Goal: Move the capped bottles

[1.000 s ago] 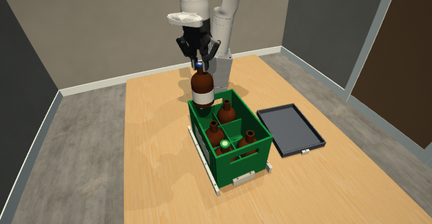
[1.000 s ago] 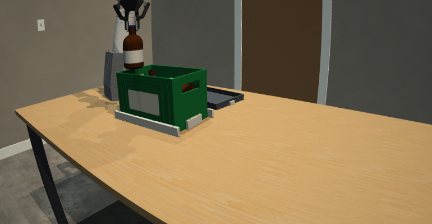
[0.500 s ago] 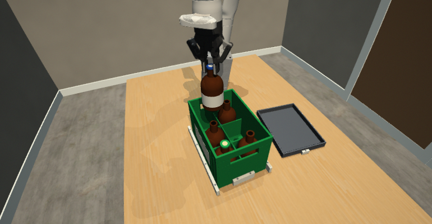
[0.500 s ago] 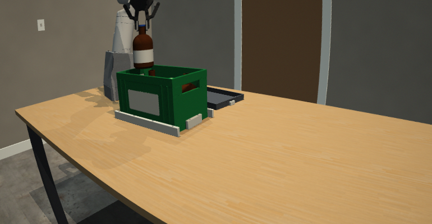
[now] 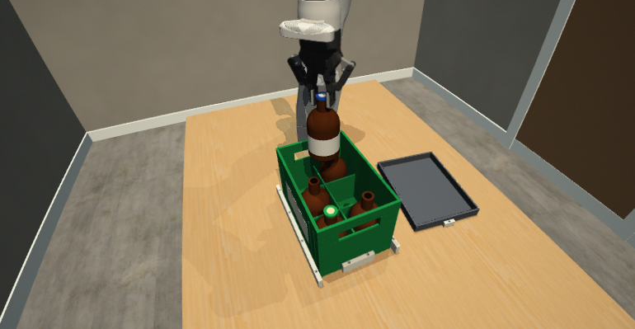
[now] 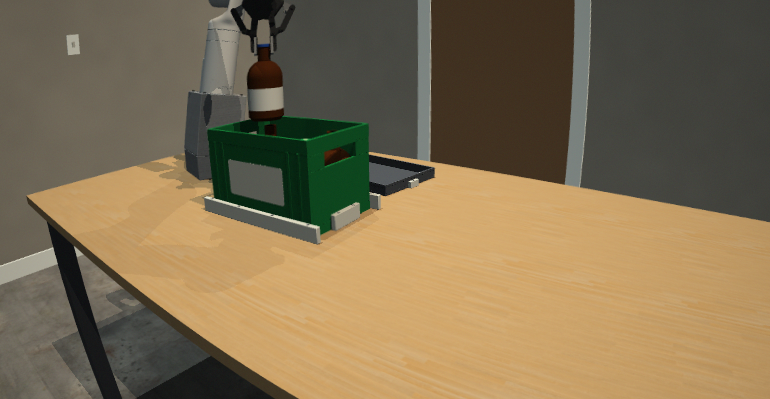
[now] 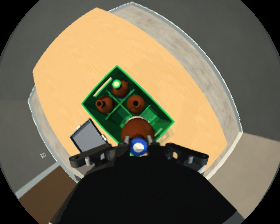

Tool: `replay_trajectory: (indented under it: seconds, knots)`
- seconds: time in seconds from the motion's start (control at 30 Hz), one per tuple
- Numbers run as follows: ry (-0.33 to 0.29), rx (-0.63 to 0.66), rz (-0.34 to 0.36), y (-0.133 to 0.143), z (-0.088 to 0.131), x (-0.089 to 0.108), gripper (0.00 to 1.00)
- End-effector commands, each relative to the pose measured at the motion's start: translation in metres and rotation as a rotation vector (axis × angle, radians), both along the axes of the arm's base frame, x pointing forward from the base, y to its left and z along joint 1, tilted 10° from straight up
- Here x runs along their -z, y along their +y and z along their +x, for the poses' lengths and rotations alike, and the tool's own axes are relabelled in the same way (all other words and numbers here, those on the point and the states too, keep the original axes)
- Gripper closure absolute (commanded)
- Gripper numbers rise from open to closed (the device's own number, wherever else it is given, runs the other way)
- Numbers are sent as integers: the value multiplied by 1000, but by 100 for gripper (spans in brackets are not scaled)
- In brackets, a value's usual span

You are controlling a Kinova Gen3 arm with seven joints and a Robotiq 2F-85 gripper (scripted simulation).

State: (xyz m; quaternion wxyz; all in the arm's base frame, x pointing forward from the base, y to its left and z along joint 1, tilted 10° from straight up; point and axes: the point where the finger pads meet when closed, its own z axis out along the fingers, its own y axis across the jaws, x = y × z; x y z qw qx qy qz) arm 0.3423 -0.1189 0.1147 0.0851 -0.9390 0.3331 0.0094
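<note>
Now we have the pincer (image 5: 321, 93) clamped on the blue-capped bottle (image 5: 323, 133) at its neck, the bottle hanging upright straight below, its base above the crate (image 5: 355, 233) rim. We judge it glass: rigid, smooth, fairly heavy, liable to swing, so the narrow neck under the cap is our best hold. Beneath the pincer, the crate's cells keep a green-capped bottle (image 5: 330, 212) and three open bottles. The tray (image 5: 462, 218), off beside the crate on the bench (image 5: 444, 282), holds nothing.
</note>
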Motion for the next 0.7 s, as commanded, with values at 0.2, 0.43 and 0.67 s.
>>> replay_trajectory:
  seconds: [0.2, 0.43, 0.67]
  knots:
    - [-1, -4, -2, 13, 0, -3, 100]
    - [-2, -7, -3, 26, 0, -5, 100]
    - [-1, -3, -1, 35, -1, -7, 100]
